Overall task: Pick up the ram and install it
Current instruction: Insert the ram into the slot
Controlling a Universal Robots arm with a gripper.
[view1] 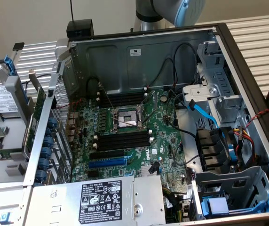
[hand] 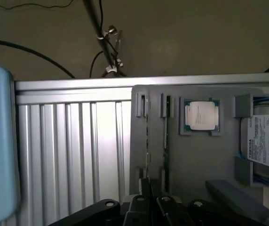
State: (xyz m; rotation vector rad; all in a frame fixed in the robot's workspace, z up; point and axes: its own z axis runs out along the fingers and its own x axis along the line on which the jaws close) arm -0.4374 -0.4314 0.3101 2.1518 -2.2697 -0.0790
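In the wrist view my gripper (hand: 149, 200) sits with its dark fingers drawn together and the ram held between them. Just beyond the fingertips lies a grey holder tray (hand: 195, 160). The thin ram (hand: 165, 136) is held on edge above one of its narrow slots, and a second thin stick (hand: 147, 141) stands in the neighbouring slot. In the exterior view the open computer case shows the green motherboard (view1: 167, 136) with long black memory slots (view1: 125, 140) beside the CPU socket (view1: 125, 120). The arm (view1: 172, 12) reaches out of frame above the case.
A CPU chip (hand: 201, 115) and a hard drive (hand: 267, 141) rest in the same tray. Ribbed aluminium table (hand: 73, 150) lies beside the tray. Inside the case are a power supply (view1: 101, 200), cables, a blue SATA lead (view1: 205, 113) and drive cages (view1: 228, 193).
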